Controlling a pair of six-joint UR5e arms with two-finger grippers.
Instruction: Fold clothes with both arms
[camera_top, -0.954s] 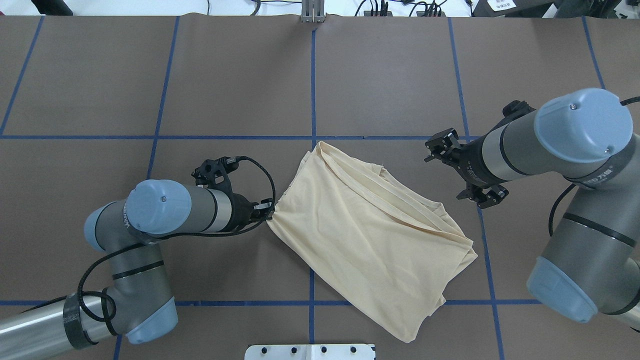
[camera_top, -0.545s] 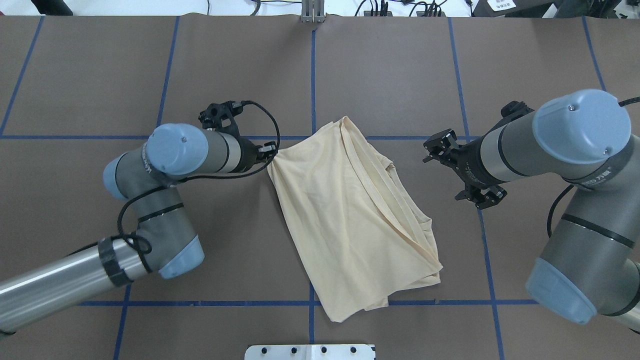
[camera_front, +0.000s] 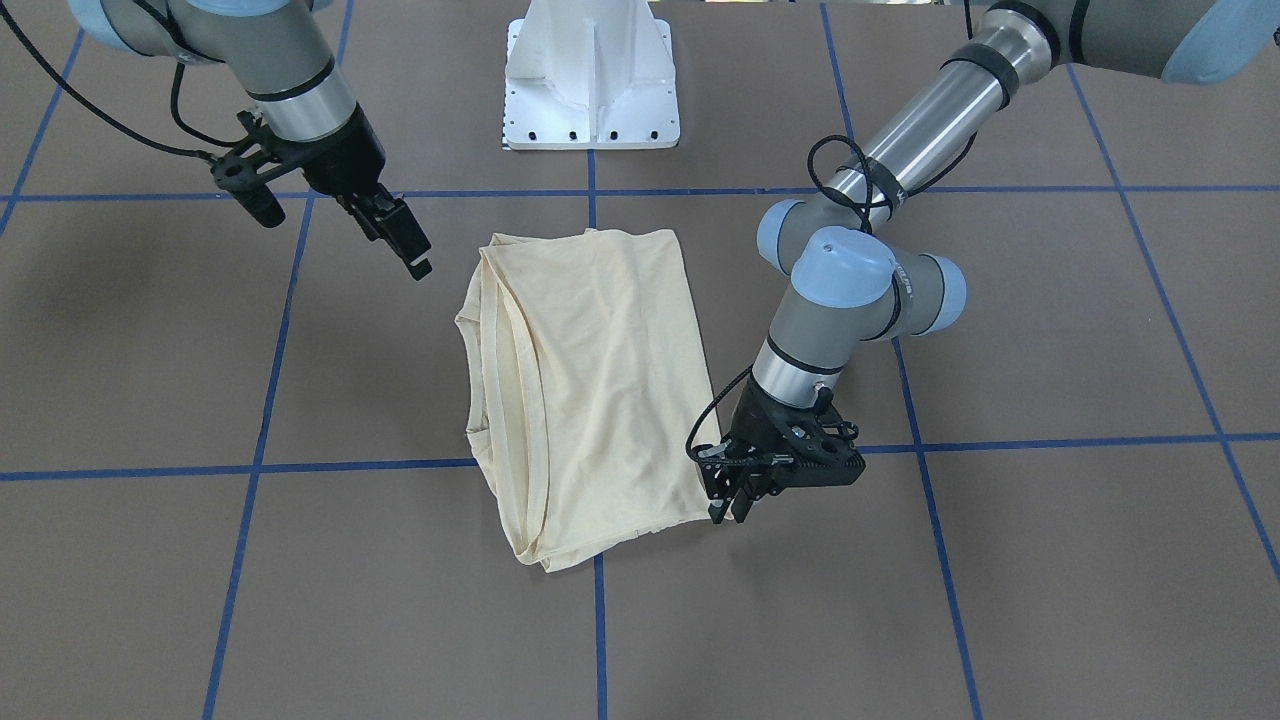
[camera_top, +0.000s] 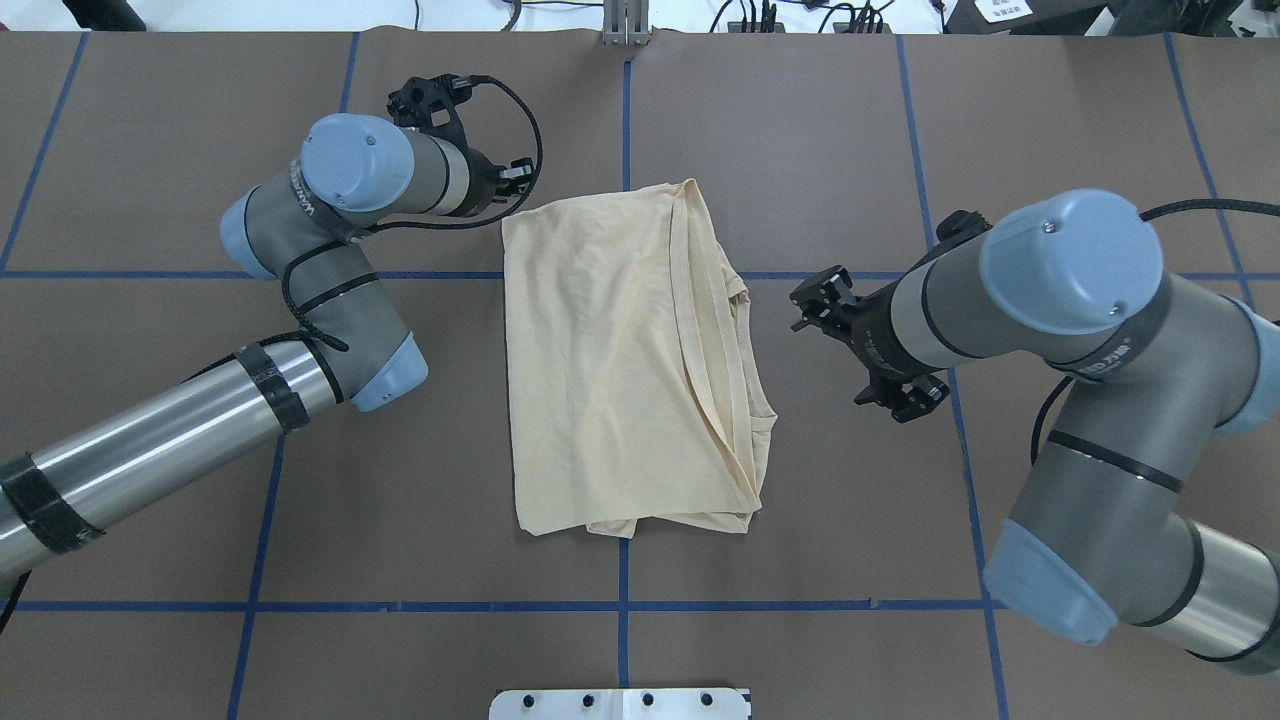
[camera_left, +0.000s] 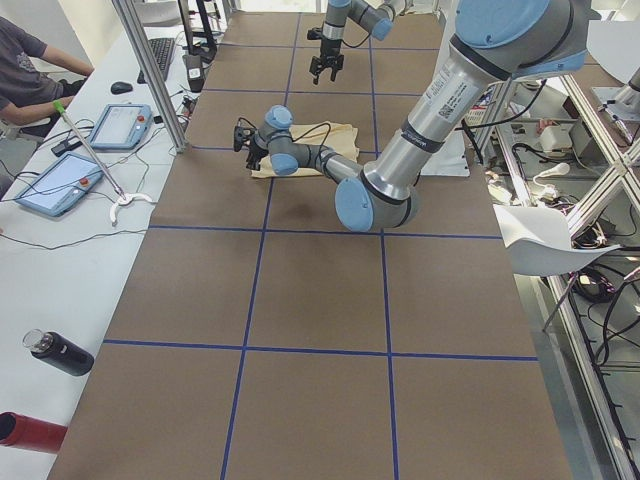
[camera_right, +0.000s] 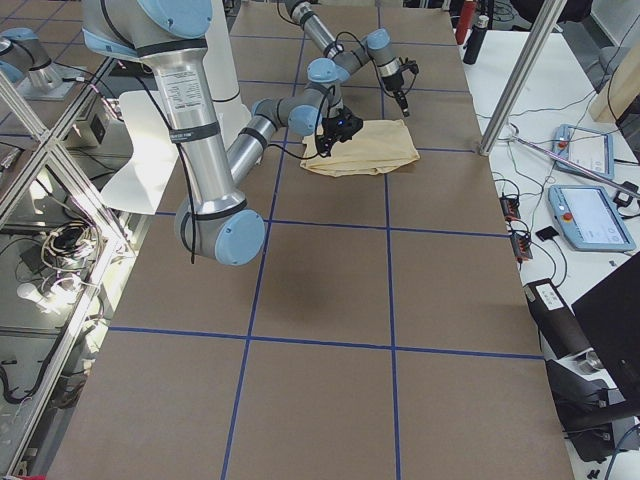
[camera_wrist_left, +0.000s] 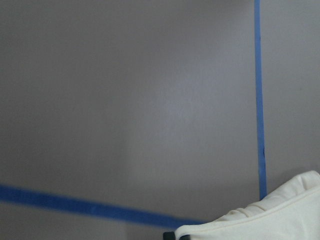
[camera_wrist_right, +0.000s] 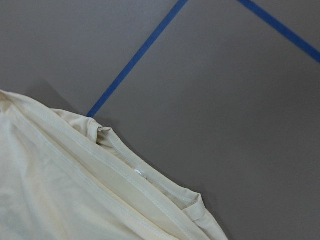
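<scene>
**Item:** cream-yellow T-shirt (camera_top: 610, 350), one. It lies folded into a rough rectangle mid-desk (camera_top: 800, 150) between the arms, over the centre tape line. Its hems are stacked unevenly on the right arm's side, and no graphic shows.

**Left end effector** (camera_front: 728, 497), one. It is low at the shirt's far corner, jaws drawn near together, apparently pinching that corner.

**Right end effector** (camera_front: 400, 240), one. It hangs apart from the cloth, jaws seemingly parted, carrying nothing.

**Also:** arms, two; white pedestal base (camera_front: 590, 90), one.

**Hazards (judged):**
- A one-corner pull could skew the rectangle or peel its layers open.
- Letting go carelessly may flip the corner.
- The loose hem stack could slide, or the right end effector could catch only its top layer.
</scene>
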